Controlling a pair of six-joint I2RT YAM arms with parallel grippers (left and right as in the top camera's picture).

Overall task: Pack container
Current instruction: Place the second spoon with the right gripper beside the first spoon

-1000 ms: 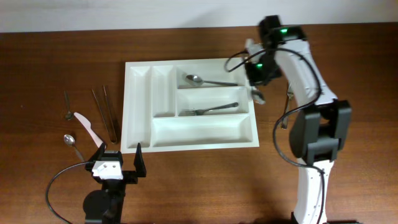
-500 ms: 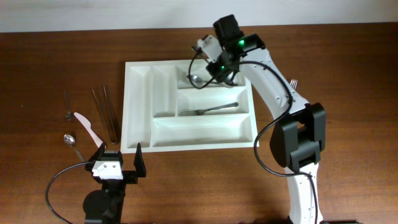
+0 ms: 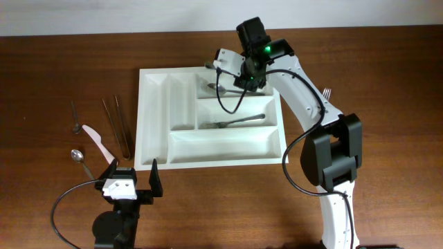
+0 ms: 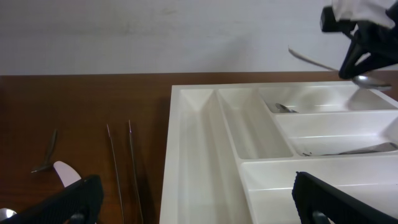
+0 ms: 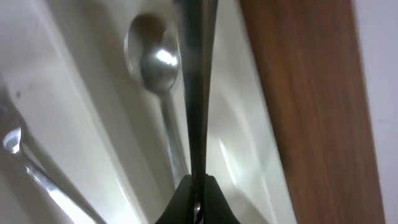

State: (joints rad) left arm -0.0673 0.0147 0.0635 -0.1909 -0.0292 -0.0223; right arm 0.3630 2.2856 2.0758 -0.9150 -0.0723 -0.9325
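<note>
Brown wooden table (image 3: 387, 138), seen from above. Nearest, the left gripper (image 3: 133, 167) sits with its jaws spread wide and empty. Just beyond it, to the left, lie a loose spoon (image 3: 79, 159), a white knife (image 3: 98, 142), two thin rods (image 3: 119, 124) that are perhaps chopsticks, and a small spoon (image 3: 75, 119). At centre, the white tray (image 3: 154, 117) holds a fork (image 3: 235, 122) in its middle slot and a resting spoon (image 5: 155, 62) in its far slot. The other three slots are bare. Farthest, the right gripper (image 4: 356, 59) hangs over that far slot, clamped on a second spoon (image 4: 311, 61). Packing looks early, with most pieces still outside.
</note>
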